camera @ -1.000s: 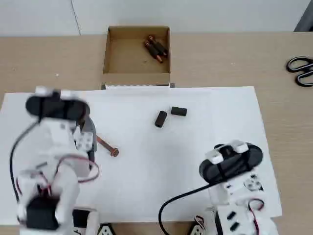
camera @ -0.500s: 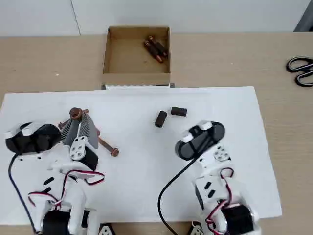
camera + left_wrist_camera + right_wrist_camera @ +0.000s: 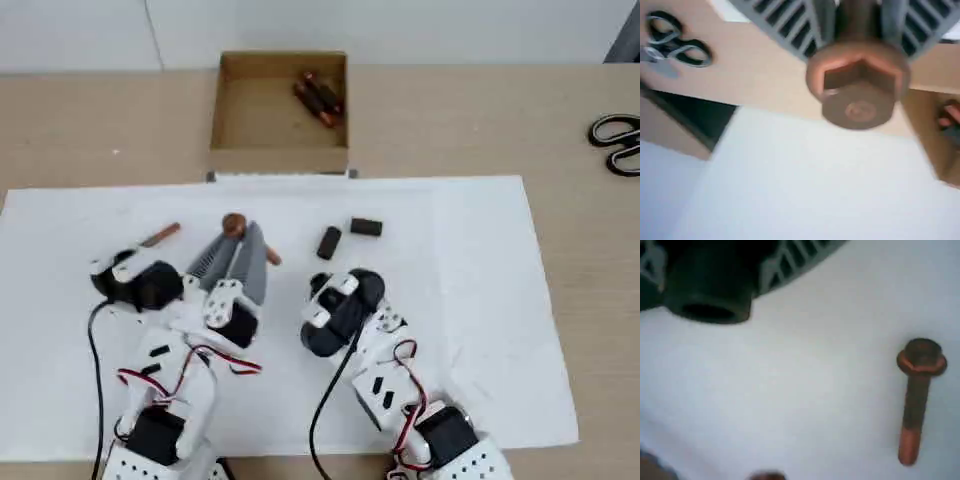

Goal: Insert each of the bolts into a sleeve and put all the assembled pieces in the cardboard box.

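- The left fingers [image 3: 780, 20] clamp a bolt [image 3: 860, 85], head outward, over the paper [image 3: 480, 300]
- The right fingers [image 3: 790, 262] clamp a sleeve [image 3: 710, 297]
- Two loose sleeves [image 3: 329, 242] [image 3: 366, 227] and two more bolts lie on the paper
- Assembled pieces [image 3: 318, 98] rest in the cardboard box [image 3: 240, 120]

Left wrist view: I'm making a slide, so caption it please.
Left gripper clamps a copper bolt head-out above white paper, scissors and cardboard box beyond.
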